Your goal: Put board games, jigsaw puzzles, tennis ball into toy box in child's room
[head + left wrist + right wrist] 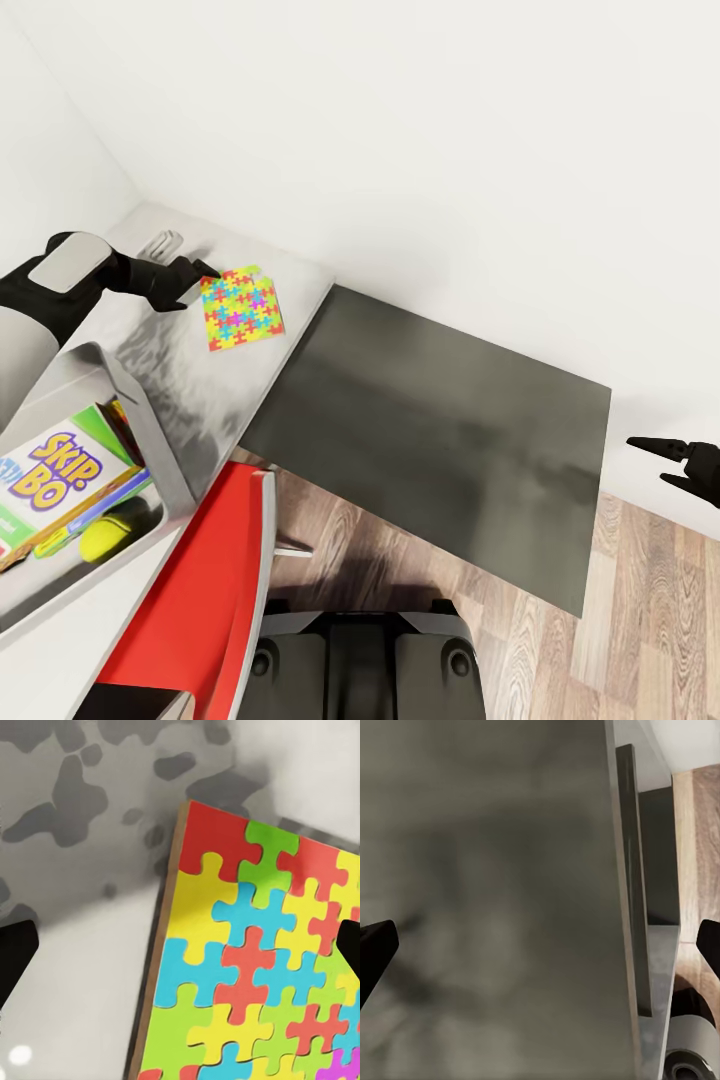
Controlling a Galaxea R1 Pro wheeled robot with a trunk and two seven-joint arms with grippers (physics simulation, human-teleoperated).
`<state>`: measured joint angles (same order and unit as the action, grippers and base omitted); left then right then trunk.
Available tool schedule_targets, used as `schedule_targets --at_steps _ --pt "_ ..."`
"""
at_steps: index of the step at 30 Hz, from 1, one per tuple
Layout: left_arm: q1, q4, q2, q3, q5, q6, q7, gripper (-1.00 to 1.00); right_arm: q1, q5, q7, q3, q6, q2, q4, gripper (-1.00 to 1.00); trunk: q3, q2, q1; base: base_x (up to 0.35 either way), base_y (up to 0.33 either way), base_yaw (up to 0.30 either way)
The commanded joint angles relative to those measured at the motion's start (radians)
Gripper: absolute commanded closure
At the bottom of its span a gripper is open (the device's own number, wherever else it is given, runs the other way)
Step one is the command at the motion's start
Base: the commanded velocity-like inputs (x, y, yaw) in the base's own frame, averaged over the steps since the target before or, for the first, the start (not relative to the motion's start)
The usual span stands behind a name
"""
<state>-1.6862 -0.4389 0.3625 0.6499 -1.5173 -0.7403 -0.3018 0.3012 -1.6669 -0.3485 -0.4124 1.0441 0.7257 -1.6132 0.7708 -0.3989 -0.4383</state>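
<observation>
You're facing a white wall point(450, 130) w/ the lower dark grey desk point(450, 430) in the middle, wood-plank floor point(640, 600) to the right. At left runs the pale mottled table point(190, 380), a red chair point(200, 610) tucked beside it. The toy box point(150, 440) sits on the table near you; inside it you see the Skip-Bo game point(55, 470) lying on top of other flat boxes, plus the yellow-green tennis ball point(105, 540) just beside them. Farther along the table, near the wall corner, the jigsaw puzzle point(241, 307) lies flat, apart from the box. Your left gripper point(195, 280) is over the puzzle's far-left corner; in the left wrist view the puzzle point(255, 967) sits between the fingertips point(16, 949), jaws spread wide, not pinching it. Your right gripper point(668, 463) hangs off past the dark desk's right end, jaws spread, holding nothing
</observation>
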Motion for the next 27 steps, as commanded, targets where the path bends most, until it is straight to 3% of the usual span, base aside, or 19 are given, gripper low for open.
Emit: schedule_targets --at_steps 1,7,27 --pt "0.000 -0.002 0.001 0.005 -0.015 0.001 -0.009 -1.00 0.001 -0.010 -0.010 0.000 0.003 0.000 -0.001 -1.00 0.001 -0.001 -0.012 0.000 0.000 -0.008" --pt "-0.001 -0.003 0.001 0.005 -0.015 0.000 -0.010 -1.00 0.001 -0.010 -0.010 0.000 0.003 0.000 -0.001 -1.00 0.001 -0.001 -0.012 0.000 0.000 -0.082" --pt "-0.007 -0.003 -0.001 0.005 -0.017 -0.002 -0.009 -1.00 0.001 -0.010 -0.010 0.001 0.003 0.000 -0.001 -1.00 0.001 -0.001 -0.012 0.000 0.000 -0.216"
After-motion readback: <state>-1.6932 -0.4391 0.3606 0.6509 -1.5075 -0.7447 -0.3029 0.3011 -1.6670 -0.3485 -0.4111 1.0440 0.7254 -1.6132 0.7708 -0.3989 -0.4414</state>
